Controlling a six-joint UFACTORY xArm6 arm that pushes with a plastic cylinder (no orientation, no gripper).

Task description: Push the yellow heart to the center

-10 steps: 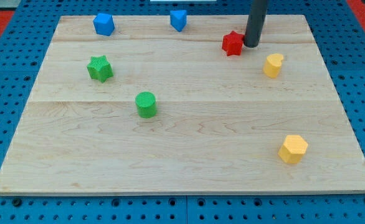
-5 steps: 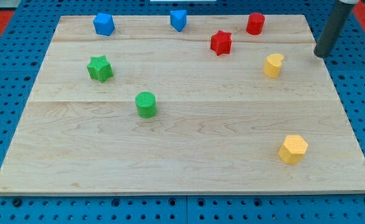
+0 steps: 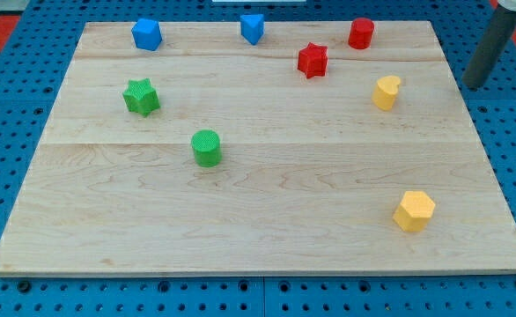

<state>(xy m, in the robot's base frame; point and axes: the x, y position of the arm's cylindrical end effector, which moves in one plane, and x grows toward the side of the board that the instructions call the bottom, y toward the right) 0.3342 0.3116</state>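
Note:
The yellow heart (image 3: 386, 92) sits on the wooden board (image 3: 267, 202) at the upper right. My tip (image 3: 475, 85) is at the view's right, just past the board's right edge, well to the right of the yellow heart and apart from it. The rod rises from the tip toward the view's top right corner. No block touches the tip.
A red star (image 3: 312, 60) and a red cylinder (image 3: 360, 33) lie near the top right. Two blue blocks (image 3: 146, 34) (image 3: 253, 27) sit along the top edge. A green star (image 3: 141, 97) and a green cylinder (image 3: 206, 147) are at the left. A yellow hexagon (image 3: 414, 211) is at the lower right.
My tip has moved from beside the red star to the right, past the yellow heart and off the board's right edge. The red star shifted a little left early on, and the red cylinder came into view.

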